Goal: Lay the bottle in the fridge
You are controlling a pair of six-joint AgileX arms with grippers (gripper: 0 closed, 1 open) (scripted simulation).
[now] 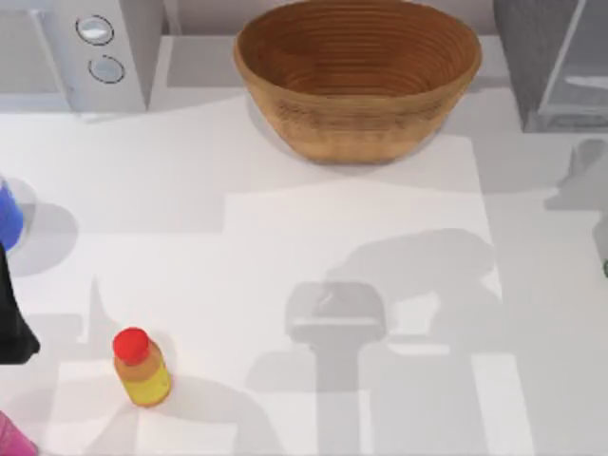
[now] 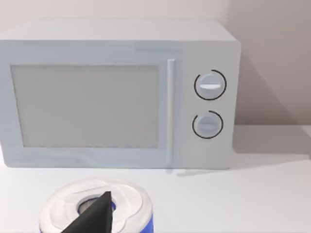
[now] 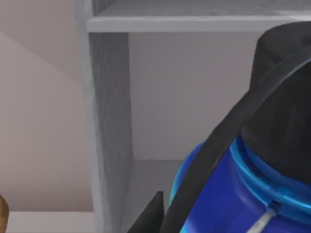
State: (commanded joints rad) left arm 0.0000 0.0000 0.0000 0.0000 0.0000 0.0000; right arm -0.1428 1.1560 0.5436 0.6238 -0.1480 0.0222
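The bottle (image 3: 228, 194) is close up in the right wrist view, with a blue shoulder, a black round cap (image 3: 286, 107) and a black loop strap (image 3: 218, 145). My right gripper is shut on it, and one black fingertip (image 3: 149, 213) shows beside the bottle. Right behind the bottle is the fridge (image 3: 109, 121), open, with a grey side wall and a light interior. In the top view the fridge (image 1: 556, 66) stands at the back right corner. My left arm (image 1: 14, 323) is parked at the table's left edge.
A grey box with two dials (image 1: 95, 47) stands back left, and a brown woven basket (image 1: 356, 76) back centre. A yellow-orange bottle with a red cap (image 1: 141, 366) stands front left. My left gripper (image 2: 95, 218) hangs over a white-and-blue round container (image 2: 131, 208).
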